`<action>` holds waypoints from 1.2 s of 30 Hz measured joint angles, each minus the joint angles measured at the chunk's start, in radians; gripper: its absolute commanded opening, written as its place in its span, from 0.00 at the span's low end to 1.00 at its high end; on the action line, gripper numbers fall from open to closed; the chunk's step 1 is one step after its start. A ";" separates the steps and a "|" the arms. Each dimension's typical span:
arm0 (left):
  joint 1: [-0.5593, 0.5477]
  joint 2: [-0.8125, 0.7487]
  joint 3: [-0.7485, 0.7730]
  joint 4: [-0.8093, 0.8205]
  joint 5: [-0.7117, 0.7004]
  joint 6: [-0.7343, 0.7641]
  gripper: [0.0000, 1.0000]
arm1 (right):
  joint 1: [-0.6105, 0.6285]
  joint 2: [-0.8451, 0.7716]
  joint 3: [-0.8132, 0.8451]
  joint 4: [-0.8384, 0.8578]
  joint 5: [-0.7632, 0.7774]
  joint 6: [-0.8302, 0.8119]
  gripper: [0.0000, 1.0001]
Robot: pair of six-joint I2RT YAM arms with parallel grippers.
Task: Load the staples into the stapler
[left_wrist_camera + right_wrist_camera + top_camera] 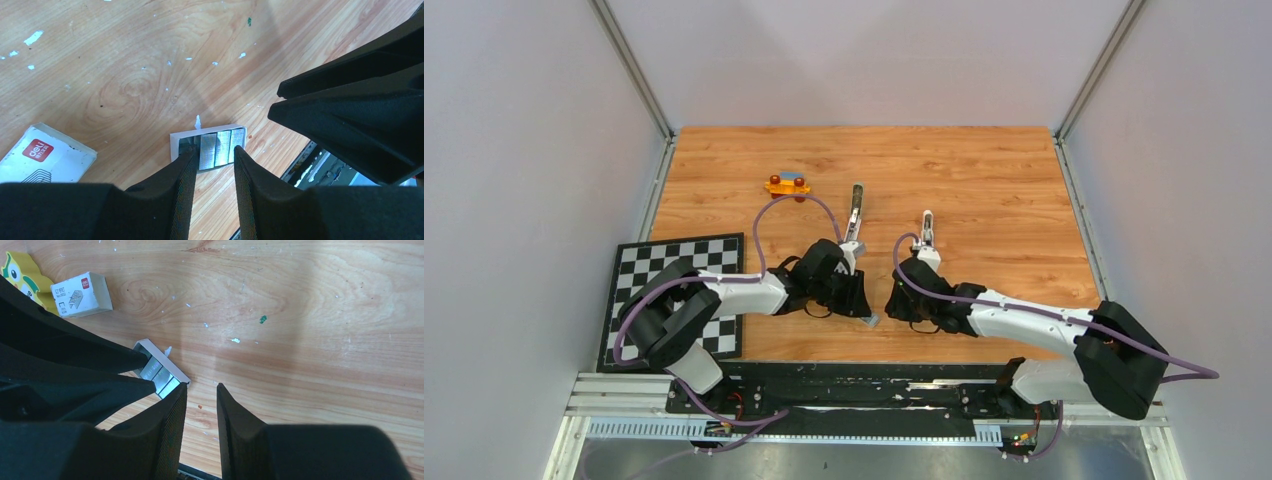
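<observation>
Nothing loaded yet: we are only reaching for the staples.
The staples (220, 147) lie in their tray (174, 142) on the worktop (150, 75), just ahead of our parted, empty left fingers (186, 165); our right fingers (176, 400), slightly apart beside it, hold nothing.

a lab test cell: white walls (524, 150), aluminium framing (634, 70) (plus a checkerboard (679, 290)).

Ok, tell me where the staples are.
The staples lie in a small open white tray at the near edge of the table, right below the left gripper in its wrist view, just left of the right gripper.
</observation>
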 measured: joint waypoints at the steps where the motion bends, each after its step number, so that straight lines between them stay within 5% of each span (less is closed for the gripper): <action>1: -0.003 0.000 0.001 -0.002 -0.003 0.000 0.36 | 0.000 0.000 -0.001 0.000 0.001 0.000 0.32; 20: -0.022 -0.137 0.006 -0.039 -0.014 -0.047 0.30 | 0.000 -0.035 -0.023 0.000 0.018 -0.002 0.32; 36: -0.031 -0.049 0.007 -0.083 -0.070 -0.023 0.33 | 0.000 -0.007 -0.028 0.077 -0.041 0.023 0.31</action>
